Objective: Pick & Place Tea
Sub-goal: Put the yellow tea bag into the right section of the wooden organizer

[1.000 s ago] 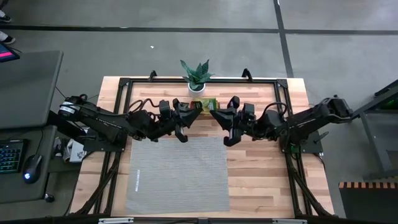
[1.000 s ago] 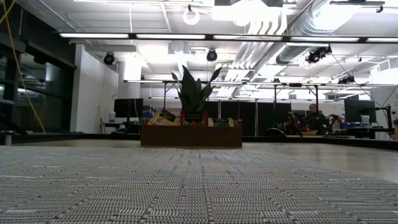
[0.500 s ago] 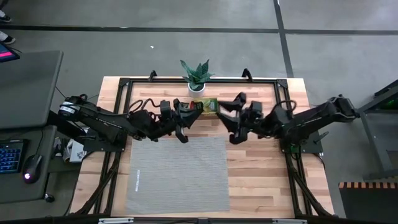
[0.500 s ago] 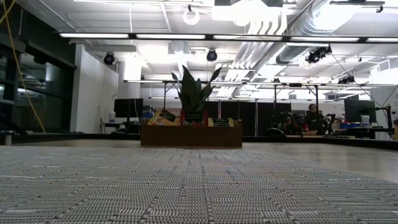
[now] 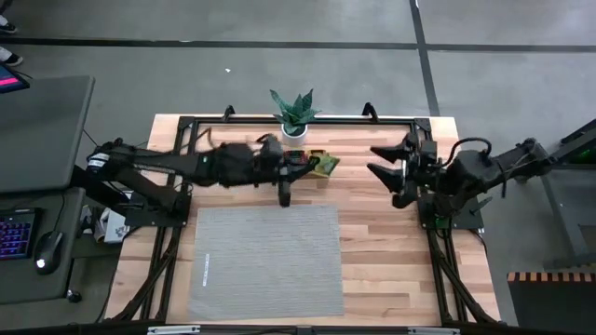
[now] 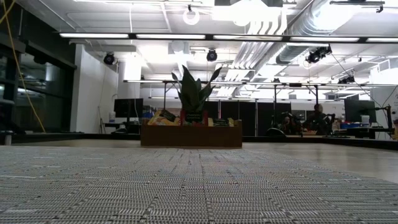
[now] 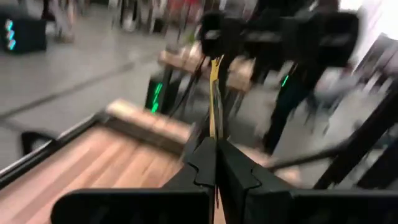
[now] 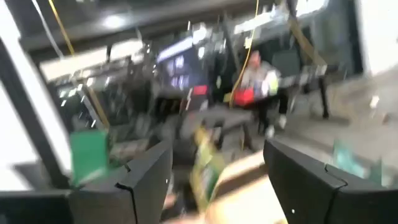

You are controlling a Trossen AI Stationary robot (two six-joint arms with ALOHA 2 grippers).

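1. Since a second ago my right gripper (image 5: 380, 160) has pulled away from the wooden tray (image 5: 312, 160) toward its own side of the table, fingers spread wide and empty; my left gripper (image 5: 285, 191) has turned but stayed over the tray.
2. My left wrist camera shows the fingers pinched on a thin yellow tea sachet (image 7: 214, 93) standing edge-on between them, presumably for placing in the tray just below.
3. Remaining sachets (image 5: 321, 164) sit in the tray, beside the left pincer.
4. A potted plant (image 5: 294, 113) stands behind the tray; nothing blocks the descent, I judge.
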